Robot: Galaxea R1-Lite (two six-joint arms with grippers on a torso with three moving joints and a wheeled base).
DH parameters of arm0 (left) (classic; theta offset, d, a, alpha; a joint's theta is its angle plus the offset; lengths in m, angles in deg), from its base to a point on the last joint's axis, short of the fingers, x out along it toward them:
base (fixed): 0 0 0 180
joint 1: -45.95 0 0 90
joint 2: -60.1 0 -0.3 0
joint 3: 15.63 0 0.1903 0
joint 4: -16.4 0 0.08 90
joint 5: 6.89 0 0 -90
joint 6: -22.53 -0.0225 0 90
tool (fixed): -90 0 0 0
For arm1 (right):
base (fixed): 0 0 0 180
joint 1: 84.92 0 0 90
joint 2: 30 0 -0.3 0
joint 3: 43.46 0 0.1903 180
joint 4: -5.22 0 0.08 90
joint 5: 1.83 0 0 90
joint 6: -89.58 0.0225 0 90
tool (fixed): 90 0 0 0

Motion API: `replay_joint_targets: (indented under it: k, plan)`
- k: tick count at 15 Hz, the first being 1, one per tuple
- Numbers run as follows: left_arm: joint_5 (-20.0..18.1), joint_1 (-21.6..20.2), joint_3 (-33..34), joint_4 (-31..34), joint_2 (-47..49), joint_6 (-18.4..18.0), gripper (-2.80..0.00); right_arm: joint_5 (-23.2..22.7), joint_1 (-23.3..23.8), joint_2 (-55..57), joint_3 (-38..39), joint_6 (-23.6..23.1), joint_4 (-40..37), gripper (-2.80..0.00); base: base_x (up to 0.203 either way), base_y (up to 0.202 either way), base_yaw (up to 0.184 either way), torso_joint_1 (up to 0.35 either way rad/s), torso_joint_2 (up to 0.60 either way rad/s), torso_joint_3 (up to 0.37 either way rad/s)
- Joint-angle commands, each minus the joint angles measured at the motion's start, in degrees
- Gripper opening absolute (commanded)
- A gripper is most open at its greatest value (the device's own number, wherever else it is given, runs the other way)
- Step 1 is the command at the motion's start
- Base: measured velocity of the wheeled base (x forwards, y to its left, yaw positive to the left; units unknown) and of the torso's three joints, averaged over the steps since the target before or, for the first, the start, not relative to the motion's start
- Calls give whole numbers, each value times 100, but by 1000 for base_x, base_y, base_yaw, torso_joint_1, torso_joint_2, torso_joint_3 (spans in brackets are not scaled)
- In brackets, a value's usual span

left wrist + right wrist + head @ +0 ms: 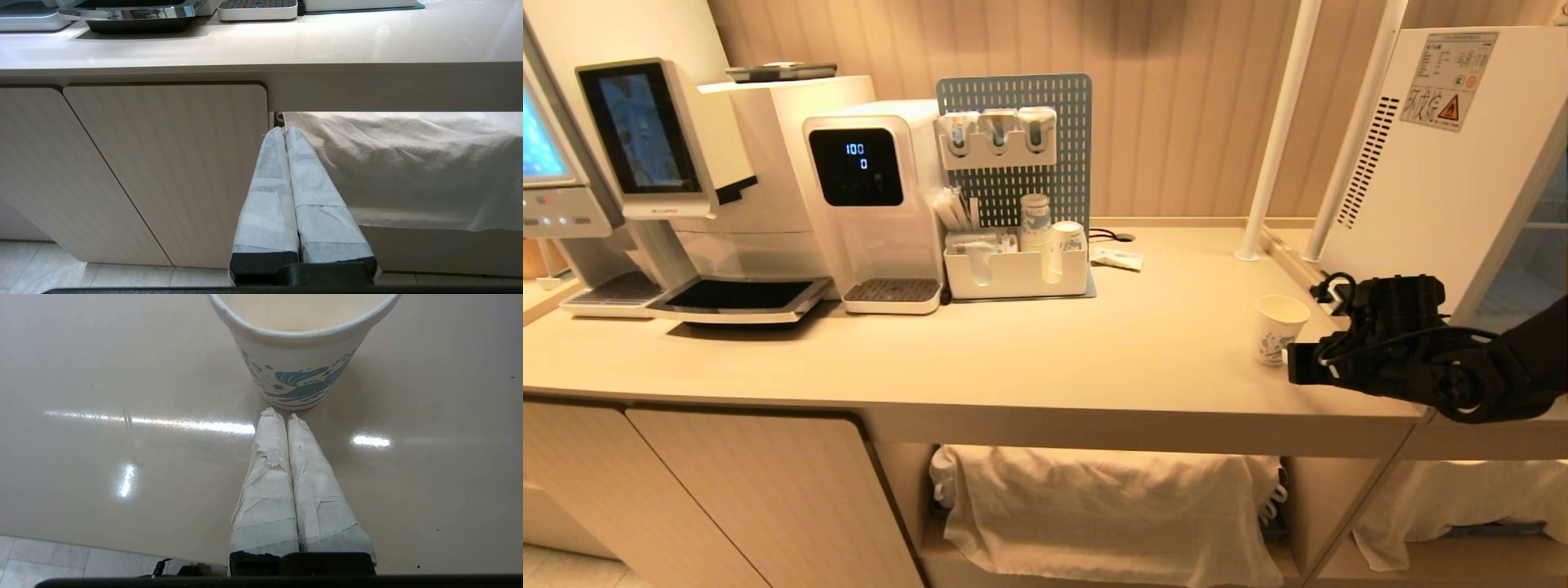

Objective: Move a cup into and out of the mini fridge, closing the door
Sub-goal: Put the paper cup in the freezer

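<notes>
The cup [1279, 327] stands upright on the counter [1029, 351], near its right end and just in front of the right gripper [282, 414], whose taped fingers [265, 490] are pressed together with the tips just short of the cup's base; whether they touch it cannot be told. The cup shows a blue print on its side. The mini fridge [1437, 155] stands behind it at the right, bearing a warning label [1448, 77] with a triangle sign. The water dispenser [874, 204] screen reads "100" and "0". Bare counter stretches left of the cup. The left gripper [284, 131] hangs below the counter edge before a cabinet door [163, 171], fingers together.
</notes>
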Motion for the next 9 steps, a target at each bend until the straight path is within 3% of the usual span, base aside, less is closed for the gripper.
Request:
replay_joint_targets:
  k: [1, 2, 3, 9]
  plan:
    - [0, 3, 0, 0, 7, -2, -280, 76, 2, 6, -56, -1, 26, -280, 0, 0, 0, 0, 0, 0]
    - [0, -4, 0, 0, 7, -2, -280, 118, 2, -16, -56, -1, 35, -280, 0, 0, 0, 0, 0, 0]
    - [0, 5, 0, 0, 7, -2, -280, 140, 7, -46, -74, -1, 84, 0, 0, 0, 0, 0, 0, 0]
    - [0, 4, 0, 0, 7, -2, -280, 140, 2, -31, -64, -1, 149, 0, 0, 0, 0, 0, 0, 0]
